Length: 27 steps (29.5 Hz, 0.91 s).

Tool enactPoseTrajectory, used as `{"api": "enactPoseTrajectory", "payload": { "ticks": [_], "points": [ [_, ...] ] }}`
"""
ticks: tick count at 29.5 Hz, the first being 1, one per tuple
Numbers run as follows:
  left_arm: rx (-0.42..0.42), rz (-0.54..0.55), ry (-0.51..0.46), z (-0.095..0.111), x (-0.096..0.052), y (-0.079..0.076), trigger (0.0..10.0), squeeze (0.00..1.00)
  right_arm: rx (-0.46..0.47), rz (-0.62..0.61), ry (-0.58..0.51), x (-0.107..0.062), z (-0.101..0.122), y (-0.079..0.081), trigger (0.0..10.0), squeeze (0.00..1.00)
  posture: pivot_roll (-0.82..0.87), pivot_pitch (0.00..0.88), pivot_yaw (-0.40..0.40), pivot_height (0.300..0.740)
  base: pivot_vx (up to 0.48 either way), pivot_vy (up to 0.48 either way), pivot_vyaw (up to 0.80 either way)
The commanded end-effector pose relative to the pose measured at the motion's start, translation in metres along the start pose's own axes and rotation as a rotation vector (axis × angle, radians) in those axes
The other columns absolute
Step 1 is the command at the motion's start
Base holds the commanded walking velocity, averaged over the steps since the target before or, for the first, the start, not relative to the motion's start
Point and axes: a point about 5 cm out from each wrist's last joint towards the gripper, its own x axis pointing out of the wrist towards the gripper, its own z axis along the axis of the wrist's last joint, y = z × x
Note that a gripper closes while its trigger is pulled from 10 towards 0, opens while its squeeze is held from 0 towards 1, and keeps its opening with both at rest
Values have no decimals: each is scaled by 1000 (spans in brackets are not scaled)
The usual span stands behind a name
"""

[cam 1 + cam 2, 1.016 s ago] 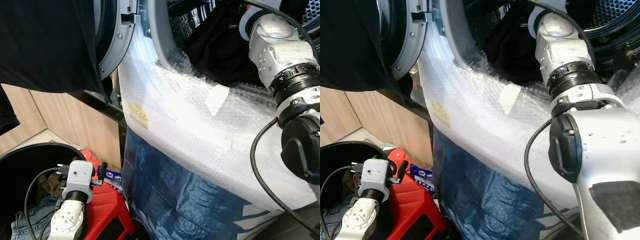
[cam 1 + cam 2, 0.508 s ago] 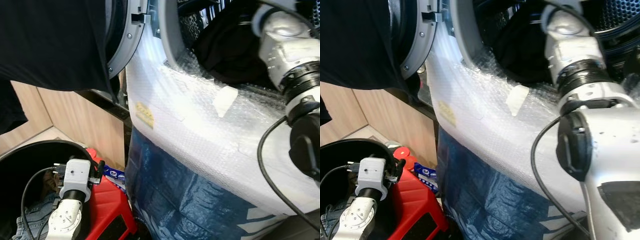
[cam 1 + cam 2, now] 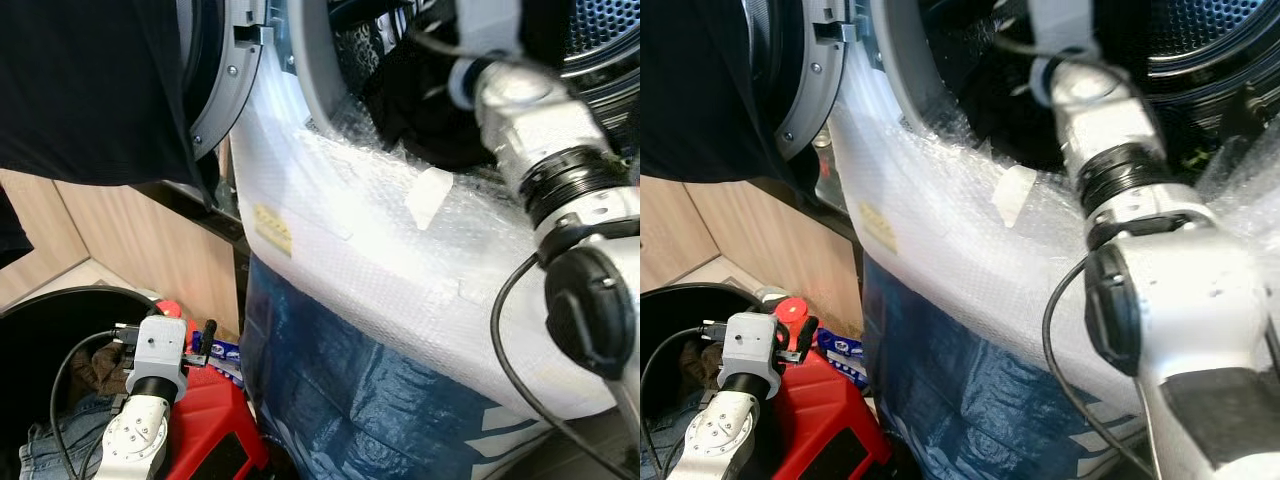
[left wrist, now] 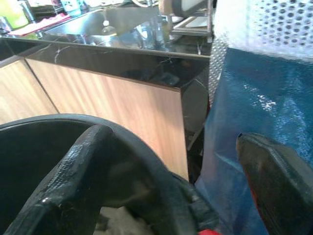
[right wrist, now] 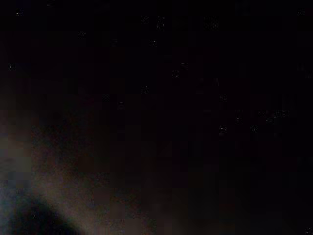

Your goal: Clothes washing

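Reaching into the washing machine drum (image 3: 590, 35), our right arm (image 3: 530, 110) passes over the bubble wrap (image 3: 400, 250) and dark clothes (image 3: 420, 90); its claw's state we cannot tell. Our left claw (image 4: 166, 181) hangs wide apart above the black basket (image 3: 40, 320) holding jeans (image 3: 60, 440).

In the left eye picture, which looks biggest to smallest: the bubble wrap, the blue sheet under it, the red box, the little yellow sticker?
As they look there, largest first:
1. bubble wrap
2. blue sheet
3. red box, partly hidden behind the left arm
4. yellow sticker
The wrap and sheet both run out of frame, so their order is unsure.
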Motion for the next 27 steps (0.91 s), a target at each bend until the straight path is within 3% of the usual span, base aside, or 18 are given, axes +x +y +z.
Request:
{"api": "enactPoseTrajectory", "payload": {
  "ticks": [1, 4, 5, 7, 8, 11, 16, 19, 21, 22, 23, 27],
  "points": [
    [-5, -19, -14, 5, 0, -4, 10000, 0, 35, -73, -33, -2, 13, -16, 10000, 1000, 177, 58, -91, 740, 0, 0, 0],
    [0, -4, -15, 5, 0, -2, 10000, 0, 116, -277, -23, -8, 11, -46, 10000, 1000, 183, 59, -100, 740, 0, 0, 0],
    [-9, 9, -19, 7, 0, -2, 10000, 0, -10, -471, -3, -17, 8, -73, 10000, 1000, 184, 56, -105, 740, 0, 0, 0],
    [-14, 9, -22, 7, 0, -2, 10000, 0, -9, -512, -2, -19, 6, -80, 10000, 1000, 184, 55, -105, 740, 0, 0, 0],
    [-16, 8, -22, 8, 1, -3, 10000, 0, 14, -505, -3, -19, 5, -79, 10000, 1000, 184, 55, -105, 740, 0, 0, 0],
    [-19, 0, -25, 8, 2, -7, 10000, 0, 43, -342, 26, -10, -8, -51, 10000, 1000, 167, 59, -103, 740, 0, 0, 0],
    [-22, -7, -28, 9, 2, -10, 10000, 0, 65, -292, 54, -7, -19, -39, 10000, 1000, 168, 59, -102, 740, 0, 0, 0],
    [-25, -12, -27, 10, 2, -11, 10000, 0, 164, -225, 95, -5, -34, -23, 10000, 1000, 164, 63, -105, 740, 0, 0, 0],
    [-25, -14, -25, 10, 2, -12, 10000, 0, 175, -214, 101, -5, -36, -21, 10000, 1000, 164, 63, -105, 740, 0, 0, 0],
    [-29, -20, -18, 9, 1, -13, 10000, 0, 194, -209, 114, -4, -40, -18, 10000, 290, 148, 70, -108, 740, 0, 0, 0],
    [-30, -23, -16, 8, 1, -14, 10000, 0, 208, -202, 119, -4, -41, -17, 10000, 0, 147, 70, -108, 740, 0, 0, 0],
    [-33, -29, -17, 9, 0, -17, 10000, 0, 328, -119, 134, -3, -40, -5, 10000, 0, 134, 78, -113, 740, 0, 0, 0]
  ]
}}
